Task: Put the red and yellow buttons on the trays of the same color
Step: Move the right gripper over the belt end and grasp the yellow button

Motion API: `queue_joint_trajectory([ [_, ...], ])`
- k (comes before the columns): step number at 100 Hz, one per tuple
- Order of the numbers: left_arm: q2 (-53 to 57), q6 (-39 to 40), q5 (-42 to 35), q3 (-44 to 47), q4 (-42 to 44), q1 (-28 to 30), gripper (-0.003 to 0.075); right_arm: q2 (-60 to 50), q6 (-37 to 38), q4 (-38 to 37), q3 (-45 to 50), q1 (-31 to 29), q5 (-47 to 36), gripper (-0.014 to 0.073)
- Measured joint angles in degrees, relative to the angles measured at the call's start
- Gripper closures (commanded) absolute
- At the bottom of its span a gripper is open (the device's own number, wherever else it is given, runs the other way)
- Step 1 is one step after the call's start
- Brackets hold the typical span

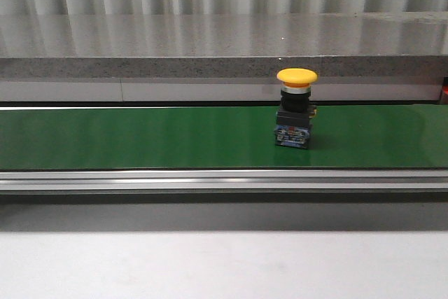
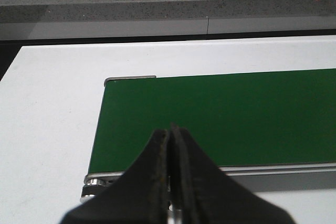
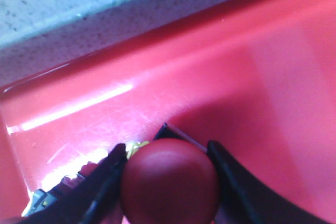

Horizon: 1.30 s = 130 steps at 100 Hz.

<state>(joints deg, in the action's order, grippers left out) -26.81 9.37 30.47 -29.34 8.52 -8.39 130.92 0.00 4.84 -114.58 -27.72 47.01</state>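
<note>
Red button (image 3: 169, 183) between right fingers (image 3: 104, 182) only.

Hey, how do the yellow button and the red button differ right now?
The yellow button has a yellow cap; the red button has a red one. The yellow button stands free and upright on the green belt; the red button sits between the right gripper's fingers over the red tray. The yellow button's black and blue body shows whole; the red button's is mostly hidden. Both have domed mushroom caps.
</note>
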Motion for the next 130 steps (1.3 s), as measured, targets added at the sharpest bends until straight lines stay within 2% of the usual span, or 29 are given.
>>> queue_joint_trajectory([
  [14,0.0,0.0,0.0,0.0,0.0,0.0,0.074,0.1,0.0,0.0,0.0,0.0,0.0,0.0169],
  [23,0.0,0.0,0.0,0.0,0.0,0.0,0.074,0.1,0.0,0.0,0.0,0.0,-0.14,0.0123],
  [51,0.0,0.0,0.0,0.0,0.0,0.0,0.074,-0.55,0.0,0.0,-0.03,0.0,-0.5,0.0123],
  [73,0.0,0.0,0.0,0.0,0.0,0.0,0.074,-6.51,0.0,0.0,-0.03,0.0,0.32,0.0123],
  [110,0.0,0.0,0.0,0.0,0.0,0.0,0.074,-20.37,-2.21,0.0,0.23,1.59,9.64,0.0123],
  [130,0.0,0.0,0.0,0.0,0.0,0.0,0.074,-30.65,-4.3,0.0,7.87,5.03,14.13,0.0123],
])
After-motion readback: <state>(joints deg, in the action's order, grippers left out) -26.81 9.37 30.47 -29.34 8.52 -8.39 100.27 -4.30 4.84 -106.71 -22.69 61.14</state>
